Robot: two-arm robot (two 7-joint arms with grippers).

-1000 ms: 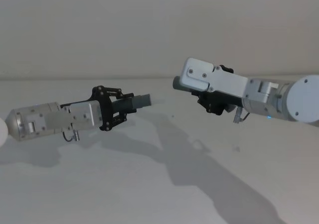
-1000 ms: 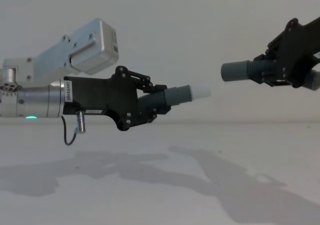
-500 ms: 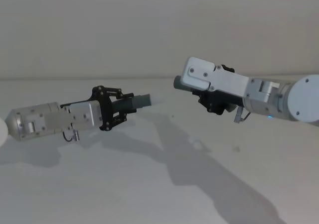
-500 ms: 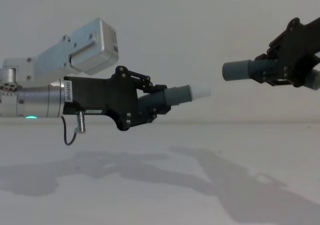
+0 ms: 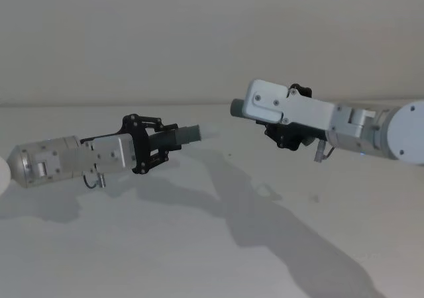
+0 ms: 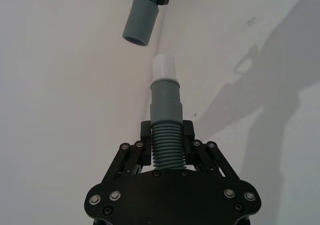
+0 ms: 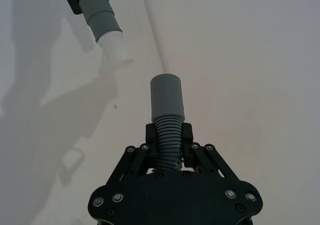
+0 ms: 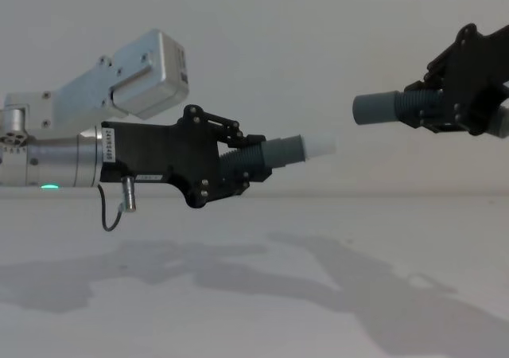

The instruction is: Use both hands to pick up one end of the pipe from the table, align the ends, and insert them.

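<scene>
Both pipe pieces hang above the white table (image 5: 199,245). My left gripper (image 5: 162,142) is shut on the ribbed part of one grey piece (image 8: 282,152), and its narrow white tip (image 8: 318,145) points toward the right. Higher up on the right, my right gripper (image 8: 436,107) is shut on the other grey piece (image 8: 380,107), whose open socket end (image 5: 236,107) faces left. A small gap separates the two ends. In the left wrist view the socket (image 6: 141,20) sits beyond and a little to one side of the white tip (image 6: 164,67).
A pale grey wall (image 5: 199,40) rises behind the table's far edge. The arms' shadows (image 5: 265,225) lie on the tabletop below the grippers.
The right gripper with its grey piece has risen slightly and shifted a little to the right. The left gripper and its piece have held still.
</scene>
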